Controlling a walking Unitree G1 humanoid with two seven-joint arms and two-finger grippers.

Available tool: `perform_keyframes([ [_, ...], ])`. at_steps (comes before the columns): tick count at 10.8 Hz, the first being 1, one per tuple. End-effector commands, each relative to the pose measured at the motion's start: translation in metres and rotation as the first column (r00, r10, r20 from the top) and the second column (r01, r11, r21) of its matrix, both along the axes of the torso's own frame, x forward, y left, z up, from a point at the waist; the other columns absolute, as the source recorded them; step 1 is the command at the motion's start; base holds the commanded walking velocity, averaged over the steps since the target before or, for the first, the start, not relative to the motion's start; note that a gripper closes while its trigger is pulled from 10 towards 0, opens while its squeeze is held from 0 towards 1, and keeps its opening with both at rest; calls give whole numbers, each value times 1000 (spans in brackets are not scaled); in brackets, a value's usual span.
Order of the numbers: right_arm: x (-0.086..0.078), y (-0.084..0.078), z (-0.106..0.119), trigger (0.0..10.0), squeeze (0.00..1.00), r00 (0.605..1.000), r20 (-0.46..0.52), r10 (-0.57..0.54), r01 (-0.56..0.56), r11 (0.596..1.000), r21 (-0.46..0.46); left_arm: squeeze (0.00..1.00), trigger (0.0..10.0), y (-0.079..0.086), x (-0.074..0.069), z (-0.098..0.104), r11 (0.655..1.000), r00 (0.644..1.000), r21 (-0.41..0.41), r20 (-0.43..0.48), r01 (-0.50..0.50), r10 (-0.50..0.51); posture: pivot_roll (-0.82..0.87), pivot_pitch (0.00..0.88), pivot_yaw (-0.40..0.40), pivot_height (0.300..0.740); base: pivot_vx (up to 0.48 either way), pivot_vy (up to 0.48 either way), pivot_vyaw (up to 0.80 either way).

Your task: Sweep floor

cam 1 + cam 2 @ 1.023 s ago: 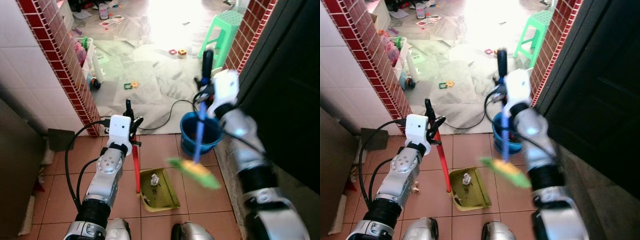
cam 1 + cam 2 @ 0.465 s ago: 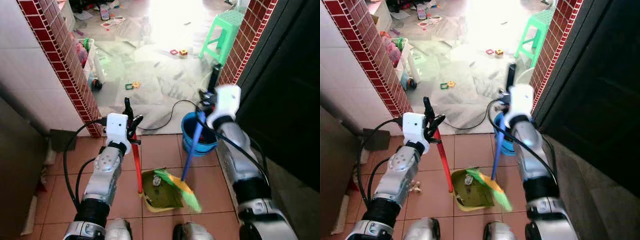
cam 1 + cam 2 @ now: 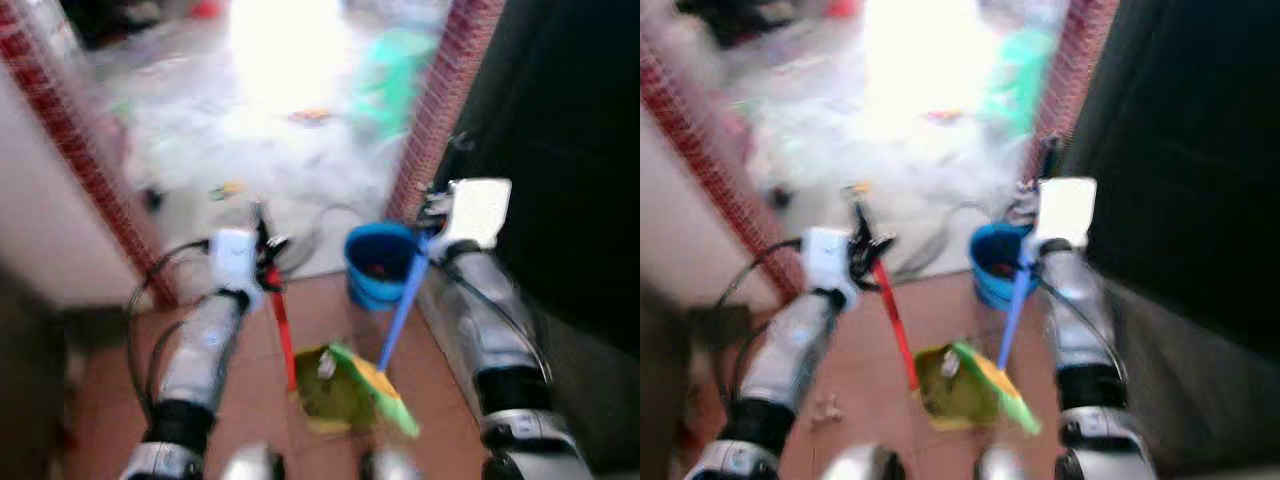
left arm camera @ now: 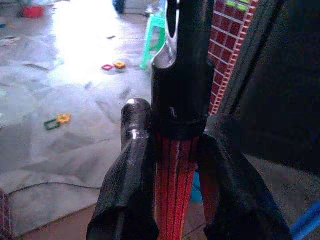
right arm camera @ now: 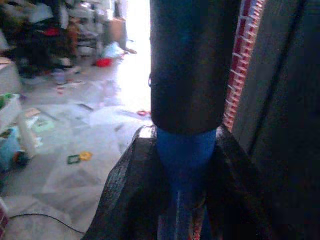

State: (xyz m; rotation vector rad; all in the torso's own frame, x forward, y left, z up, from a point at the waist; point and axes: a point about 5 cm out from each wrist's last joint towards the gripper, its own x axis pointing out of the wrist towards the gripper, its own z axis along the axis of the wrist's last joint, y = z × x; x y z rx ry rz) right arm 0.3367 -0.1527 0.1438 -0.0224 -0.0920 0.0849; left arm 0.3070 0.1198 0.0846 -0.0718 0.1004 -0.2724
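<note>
**Both claws clamped on handles over the terracotta tiles**

The left gripper point(image 4: 172, 200) was closed tight on the red ribbed dustpan handle point(image 4: 173, 185), one black finger point(image 4: 131, 175) pressed to each side. The right gripper point(image 5: 185, 200) likewise pinched the blue broom shaft point(image 5: 184, 165) just below its black cap. The yellow-green bristle head point(image 3: 378, 385) touched the olive-green dustpan point(image 3: 330, 400) on the floor, beside a blue round bucket point(image 3: 378, 268). Blur softened the dustpan's crumpled white scrap.
</note>
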Motion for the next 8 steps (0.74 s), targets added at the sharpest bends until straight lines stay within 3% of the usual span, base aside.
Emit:
perform_keyframes([
  [1,2,-9,10,10000,0,999,39,-30,30,1000,7,0,10000,-12,5,17,999,997,-22,68,44,-42,-84,26,23,740,0,480,0],
  [4,3,-10,10,10000,0,999,39,-36,36,999,4,0,10000,-9,5,18,999,996,-17,80,37,-35,-80,21,23,740,0,430,0],
  [6,-4,-14,9,10000,0,997,65,-47,50,998,-39,0,10000,1,5,31,1000,989,-28,148,10,-5,-78,13,30,740,0,0,0],
  [8,-10,-26,7,10000,0,994,74,-78,83,994,-70,0,10000,9,8,33,1000,989,-25,150,-4,8,-81,11,38,740,0,0,0],
])
